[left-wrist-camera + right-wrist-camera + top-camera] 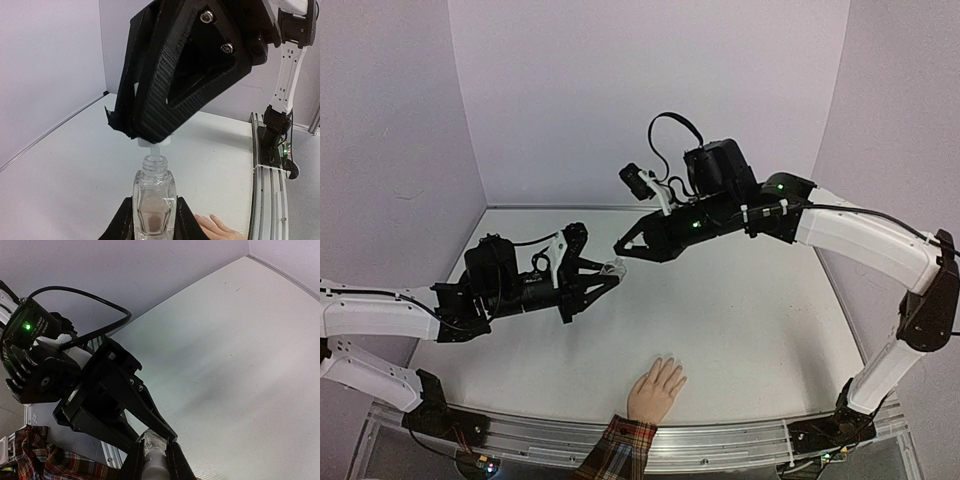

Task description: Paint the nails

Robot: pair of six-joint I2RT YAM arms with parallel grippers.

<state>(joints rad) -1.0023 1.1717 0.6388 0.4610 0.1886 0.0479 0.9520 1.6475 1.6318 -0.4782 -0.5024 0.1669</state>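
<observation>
A peach-coloured hand with a red plaid cuff lies palm down at the table's near edge; its nails are too small to make out. My left gripper is shut on a small clear bottle and holds it upright above the table. My right gripper is shut on the bottle's white cap. The cap sits just above the open neck, with its stem still inside. In the right wrist view the cap is between my fingers and the bottle is beyond it. Two fingertips of the hand show to the right of the bottle in the left wrist view.
The white table is walled by pale panels at the back and sides. A metal rail runs along the near edge, with the arm bases on it. The plaid cuff also shows in the right wrist view.
</observation>
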